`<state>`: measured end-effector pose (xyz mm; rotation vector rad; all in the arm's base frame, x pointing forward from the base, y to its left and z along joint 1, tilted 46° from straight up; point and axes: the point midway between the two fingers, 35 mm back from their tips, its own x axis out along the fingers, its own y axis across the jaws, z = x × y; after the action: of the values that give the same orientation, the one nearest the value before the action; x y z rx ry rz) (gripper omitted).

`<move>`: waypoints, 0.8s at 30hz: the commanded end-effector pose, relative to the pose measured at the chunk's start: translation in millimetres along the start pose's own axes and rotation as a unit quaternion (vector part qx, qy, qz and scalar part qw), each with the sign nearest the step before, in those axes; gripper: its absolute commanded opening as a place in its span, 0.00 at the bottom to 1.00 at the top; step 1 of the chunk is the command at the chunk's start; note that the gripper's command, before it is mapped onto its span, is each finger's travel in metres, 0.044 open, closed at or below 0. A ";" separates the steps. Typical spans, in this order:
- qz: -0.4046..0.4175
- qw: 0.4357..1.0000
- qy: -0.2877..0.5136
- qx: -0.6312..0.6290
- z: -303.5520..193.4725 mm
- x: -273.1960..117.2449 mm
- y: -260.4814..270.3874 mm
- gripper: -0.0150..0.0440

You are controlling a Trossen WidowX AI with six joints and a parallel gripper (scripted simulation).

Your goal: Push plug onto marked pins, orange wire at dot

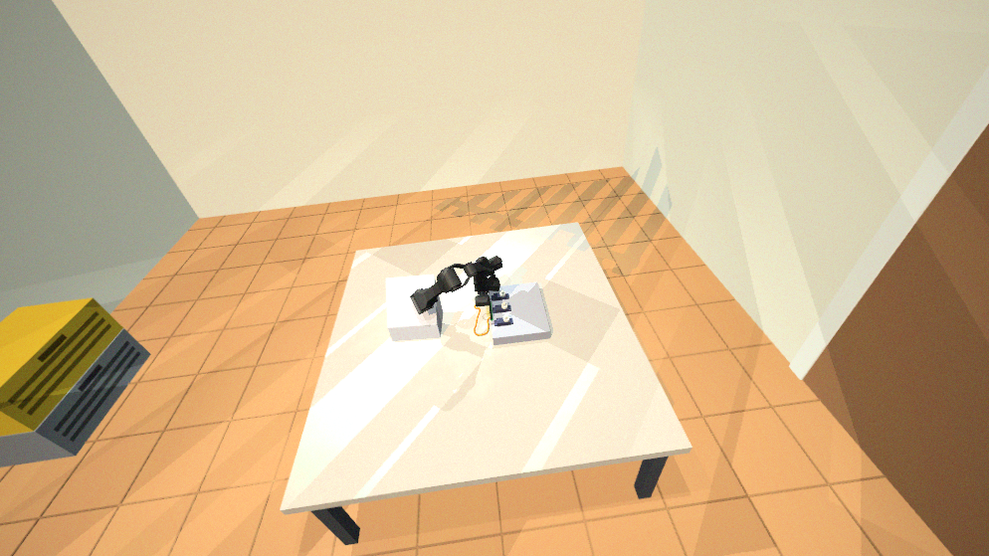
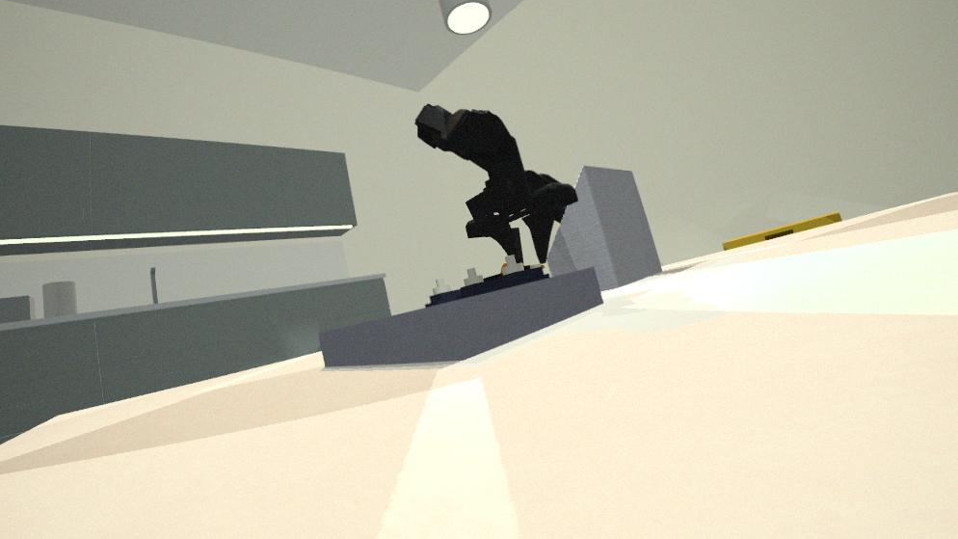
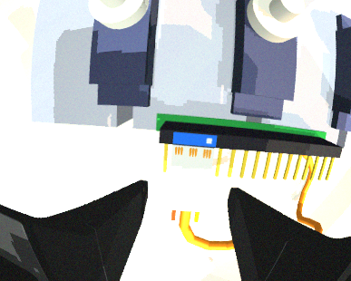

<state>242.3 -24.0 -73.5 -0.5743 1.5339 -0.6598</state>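
The wrist view shows the holder (image 3: pixel 193 74) (image 1: pixel 526 317) (image 2: pixel 459 328) with dark blue servos (image 3: pixel 123 44) (image 3: pixel 268 50) and a black header with gold pins (image 3: pixel 277 165) pointing toward me. A blue band (image 3: pixel 190 140) with a pale dot at its right end marks three pins. The pale plug (image 3: pixel 193 159) sits over those marked pins, close under the band. Its orange lead (image 3: pixel 205 242) (image 1: pixel 479 323) loops away to the right. My gripper (image 3: pixel 189 192) (image 1: pixel 481 299) (image 2: pixel 526 257) is open, with its fingers apart on either side just below the plug and not touching it.
The grey block (image 1: pixel 415 320) (image 2: pixel 607 222) under the arm's base stands just left of the holder. A third servo (image 3: pixel 346 68) sits at the right end. A yellow and grey crate (image 1: pixel 51 367) stands on the floor far left.
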 end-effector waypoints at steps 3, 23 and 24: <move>0.001 1.000 -0.003 0.000 1.0 -44.6 1.4 0.88; 0.001 1.000 -0.003 0.000 -0.2 -57.9 0.8 1.00; 0.001 1.000 -0.003 0.000 -0.2 -57.9 0.8 1.00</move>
<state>244.8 15.6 -33.5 -0.5849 1.5302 -0.6577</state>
